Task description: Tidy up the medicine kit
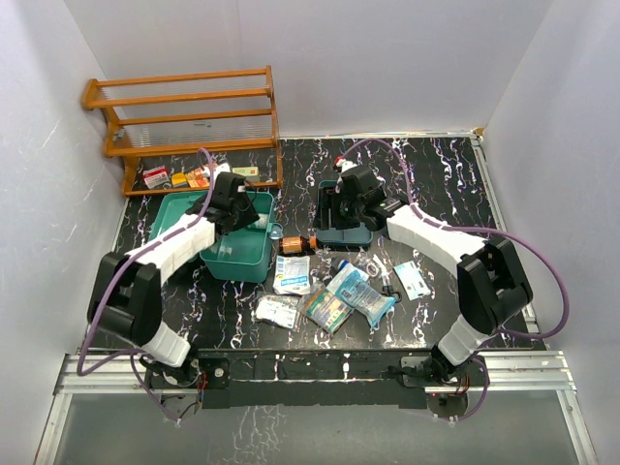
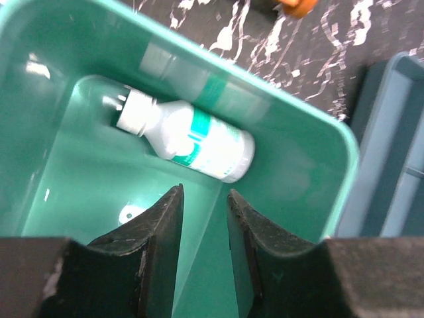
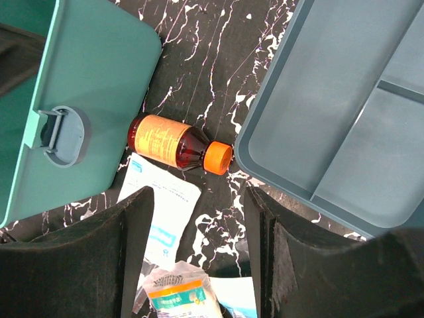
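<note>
The teal-green medicine kit stands open at the left centre of the table. In the left wrist view a white bottle with a green label lies on its side against the kit's far inner wall. My left gripper hangs inside the kit just short of that bottle, its jaws slightly apart and empty. My right gripper is open and empty above the table. Just ahead of it lies a brown bottle with an orange cap, between the kit's latch side and the darker divided tray.
A wooden slatted rack stands at the back left with small boxes under it. The divided tray sits under my right gripper. A white sachet, a gauze packet and several other packets lie near the front.
</note>
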Tool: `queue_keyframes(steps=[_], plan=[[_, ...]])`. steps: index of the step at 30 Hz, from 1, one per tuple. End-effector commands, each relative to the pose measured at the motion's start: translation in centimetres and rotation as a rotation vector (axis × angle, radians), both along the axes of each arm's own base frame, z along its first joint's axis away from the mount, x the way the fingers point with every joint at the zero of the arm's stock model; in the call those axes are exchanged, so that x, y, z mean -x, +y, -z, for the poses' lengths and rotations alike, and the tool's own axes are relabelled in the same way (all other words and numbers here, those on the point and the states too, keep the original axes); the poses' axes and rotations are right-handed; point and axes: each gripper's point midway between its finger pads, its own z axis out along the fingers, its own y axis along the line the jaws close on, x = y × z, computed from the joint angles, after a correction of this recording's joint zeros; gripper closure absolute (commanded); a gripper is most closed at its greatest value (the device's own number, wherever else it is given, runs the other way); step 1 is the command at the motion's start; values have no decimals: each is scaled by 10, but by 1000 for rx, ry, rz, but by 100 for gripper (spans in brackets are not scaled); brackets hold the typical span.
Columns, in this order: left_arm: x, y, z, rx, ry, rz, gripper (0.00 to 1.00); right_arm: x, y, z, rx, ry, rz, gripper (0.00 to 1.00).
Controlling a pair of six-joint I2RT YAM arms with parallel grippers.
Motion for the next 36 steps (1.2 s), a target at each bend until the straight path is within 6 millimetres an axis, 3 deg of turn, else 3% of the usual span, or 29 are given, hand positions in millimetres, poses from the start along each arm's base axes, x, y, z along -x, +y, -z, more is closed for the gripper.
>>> queue_keyframes(steps=[1,8,14,17,19,20,21,28,36], plan=[[-2,9,-84,-53,-165,66,67,-8,13,-8,-18,-21,-38,45],[15,28,-150,-114,-311,91,53,-9,29,4,-201,147,166,46],[37,40,-186,-149,-390,123,36,-11,20,21,-314,370,526,47],[47,40,-191,-157,-388,157,27,-3,25,33,-337,479,687,48],[54,39,-190,-163,-377,191,18,-5,27,27,-338,478,771,48],[56,39,-190,-169,-376,208,3,-5,29,36,-321,488,809,49],[59,38,-189,-171,-374,225,2,-3,30,38,-315,490,839,49],[67,30,-200,-172,-410,314,1,3,24,67,-221,544,1044,52],[66,24,-199,-161,-412,345,1,-8,20,80,-209,524,1135,50]])
